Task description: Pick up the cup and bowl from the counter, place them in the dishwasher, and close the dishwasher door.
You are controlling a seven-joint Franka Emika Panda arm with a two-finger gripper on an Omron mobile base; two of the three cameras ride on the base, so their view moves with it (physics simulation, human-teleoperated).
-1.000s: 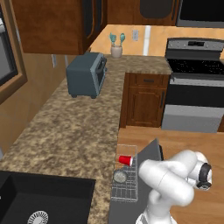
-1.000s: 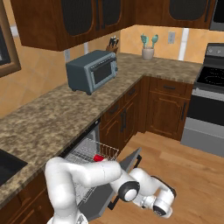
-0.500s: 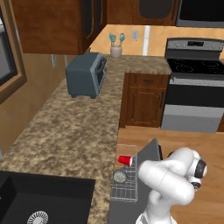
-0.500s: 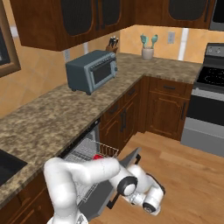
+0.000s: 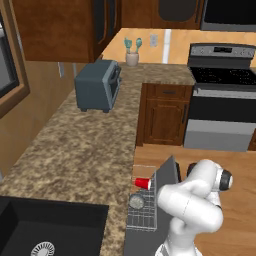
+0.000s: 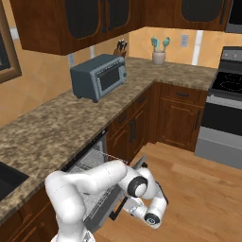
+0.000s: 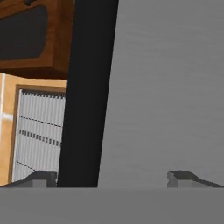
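Observation:
The red cup (image 5: 142, 183) lies on its side in the dishwasher's grey-white wire rack (image 5: 144, 220), with the grey bowl (image 5: 136, 201) just in front of it. The dishwasher door (image 5: 168, 174) stands partly raised beside the rack, and my arm leans against its outer side. In the hand view the door's flat grey panel (image 7: 170, 87) and its dark edge (image 7: 87, 96) are right in front of my gripper (image 7: 111, 179). The gripper is open, its fingertips (image 7: 41, 178) wide apart, holding nothing. In the right base view the rack (image 6: 92, 163) shows under the counter (image 6: 56, 127).
A grey toaster oven (image 5: 97, 85) sits on the counter, with a beige utensil holder (image 5: 132, 57) at the back corner. The stove (image 5: 222, 105) stands to the right, across wooden floor (image 6: 198, 189). A black sink (image 5: 45, 230) is at the near left.
My wrist has shifted slightly up and toward the dishwasher, and the door's top edge has risen a little. The cup and the bowl have stayed in the rack.

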